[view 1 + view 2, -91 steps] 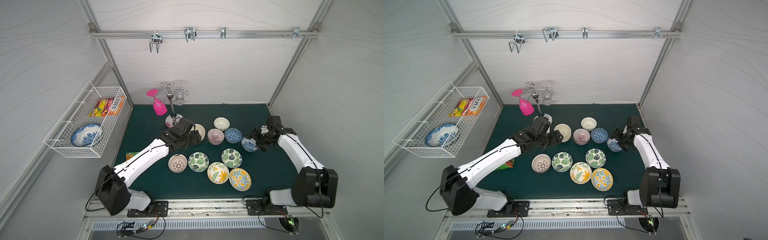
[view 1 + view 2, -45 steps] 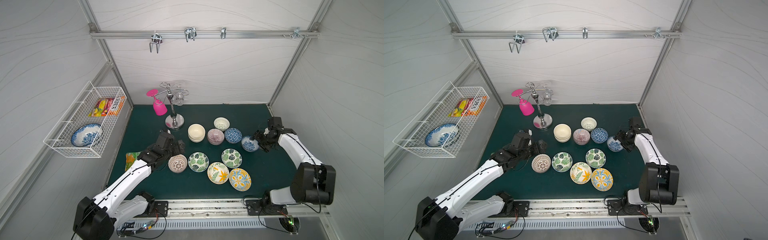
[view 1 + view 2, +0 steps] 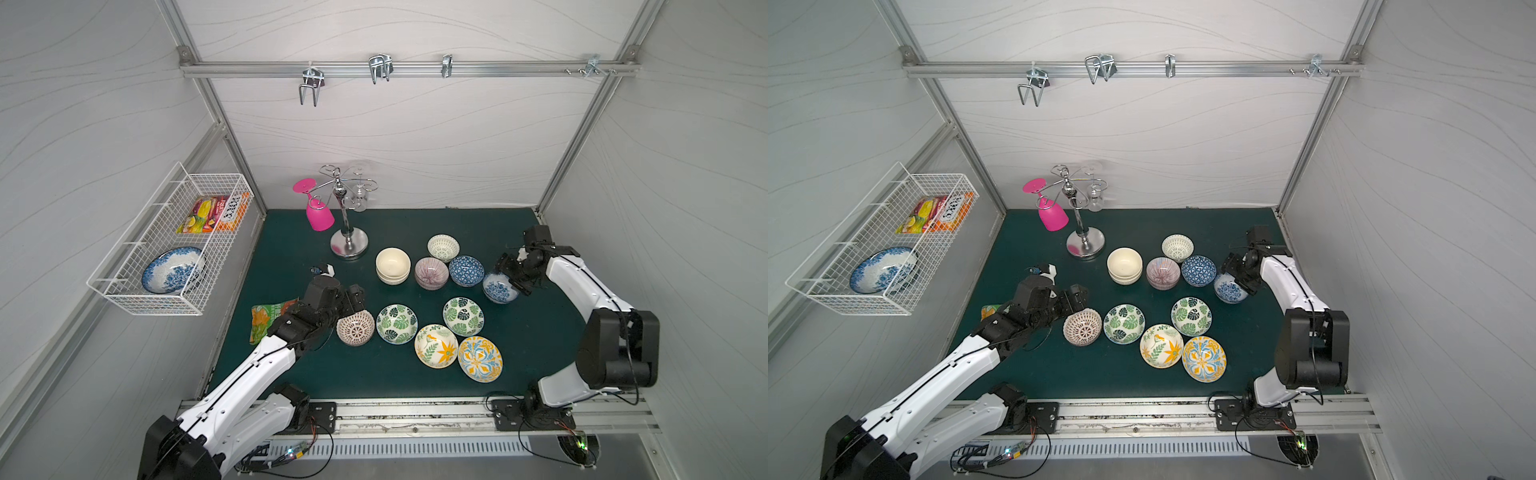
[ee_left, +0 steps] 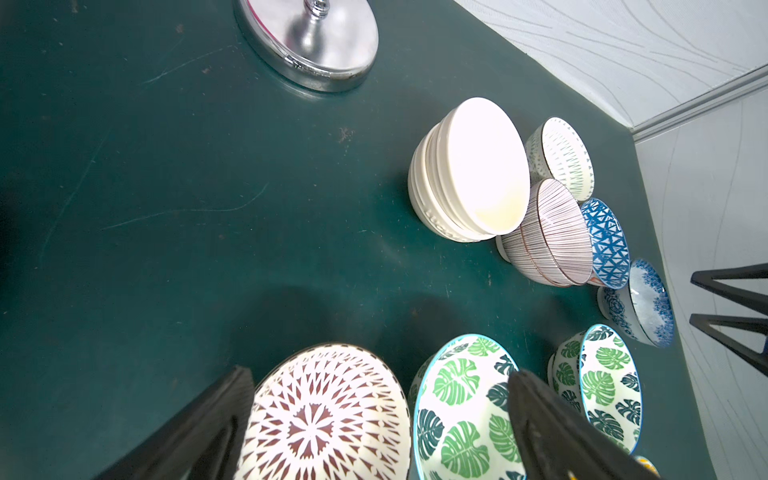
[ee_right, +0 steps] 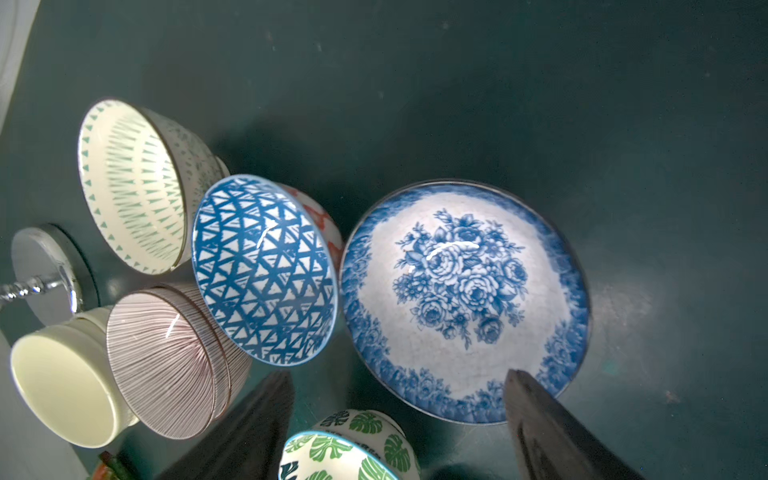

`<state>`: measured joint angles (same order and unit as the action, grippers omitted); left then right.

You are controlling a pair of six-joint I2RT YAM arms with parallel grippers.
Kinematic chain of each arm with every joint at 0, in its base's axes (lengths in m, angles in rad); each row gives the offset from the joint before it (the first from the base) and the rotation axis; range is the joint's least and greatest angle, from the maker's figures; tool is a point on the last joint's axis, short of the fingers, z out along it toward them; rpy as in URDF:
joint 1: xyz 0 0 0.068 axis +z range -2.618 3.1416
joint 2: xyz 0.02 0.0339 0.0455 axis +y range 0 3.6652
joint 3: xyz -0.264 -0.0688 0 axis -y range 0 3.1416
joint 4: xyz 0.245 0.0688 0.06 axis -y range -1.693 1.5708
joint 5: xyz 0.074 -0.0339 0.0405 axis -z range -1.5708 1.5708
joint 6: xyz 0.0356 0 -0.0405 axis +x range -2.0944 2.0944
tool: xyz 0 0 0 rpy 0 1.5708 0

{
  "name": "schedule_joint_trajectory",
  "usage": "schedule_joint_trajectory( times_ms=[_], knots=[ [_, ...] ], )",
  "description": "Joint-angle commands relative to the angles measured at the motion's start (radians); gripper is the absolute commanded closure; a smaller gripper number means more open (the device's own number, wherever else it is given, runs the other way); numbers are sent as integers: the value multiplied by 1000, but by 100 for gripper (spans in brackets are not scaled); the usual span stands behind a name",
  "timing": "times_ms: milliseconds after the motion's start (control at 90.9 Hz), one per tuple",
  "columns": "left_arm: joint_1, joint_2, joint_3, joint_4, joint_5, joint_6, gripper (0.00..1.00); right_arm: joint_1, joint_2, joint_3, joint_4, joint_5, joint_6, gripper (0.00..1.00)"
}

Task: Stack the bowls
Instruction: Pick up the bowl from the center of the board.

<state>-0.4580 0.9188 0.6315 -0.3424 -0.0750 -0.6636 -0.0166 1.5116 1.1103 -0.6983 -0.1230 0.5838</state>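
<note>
1. Both top views: bowls sit mid-mat [image 3: 536, 332]. Back group: cream stack [image 3: 392, 266], striped stack [image 3: 431, 273], dash bowl [image 3: 443, 247], triangle bowl [image 3: 466, 271], rose bowl [image 3: 500, 289]. Front group: lattice bowl [image 3: 355, 328], 2 leaf bowls [image 3: 397, 324], 2 yellow bowls [image 3: 436, 346]. L gripper [image 3: 358, 301] is at the lattice bowl's edge, R gripper [image 3: 513, 277] at the rose bowl's rim. Jaw gaps are hard to read here.
2. L wrist: L gripper [image 4: 380, 372] is spread wide. Its fingers [image 4: 199, 432] flank the lattice bowl [image 4: 324, 415], and one overlaps the near leaf bowl [image 4: 461, 415]. Nothing is pinched. Seen better here: cream and striped stacks are nested bowls, and the cream sides are ribbed.
3. R wrist: R gripper [image 5: 399, 374] is also spread wide. One finger [image 5: 552, 436] overlaps the rose bowl's [image 5: 465, 299] rim, the other is well apart, no pinch. Seen only here: the triangle bowl sits in an orange-patterned bowl [image 5: 328, 237], and the rose bowl has a blue flower cluster inside w/ a blue border.
</note>
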Motion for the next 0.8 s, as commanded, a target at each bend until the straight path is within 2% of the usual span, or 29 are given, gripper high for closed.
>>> schedule_joint_trajectory(
  times_ms=[0, 99, 308, 528, 792],
  knots=[
    [6, 11, 9, 45, -3, 0, 0, -121, -52, -68, 1, -71, 27, 16],
    [5, 28, 18, 45, 5, 4, 1, -173, -74, -115, 16, -98, 18, 16],
    [6, 34, 21, 42, 6, 4, 3, -179, -63, -165, 48, -103, 18, 23],
    [6, 37, 22, 41, 6, 2, 2, -168, -22, -171, 79, -92, 29, 40],
    [6, 46, 26, 42, 9, 4, 3, -127, 28, -182, 105, -42, 26, 52]
  ],
)
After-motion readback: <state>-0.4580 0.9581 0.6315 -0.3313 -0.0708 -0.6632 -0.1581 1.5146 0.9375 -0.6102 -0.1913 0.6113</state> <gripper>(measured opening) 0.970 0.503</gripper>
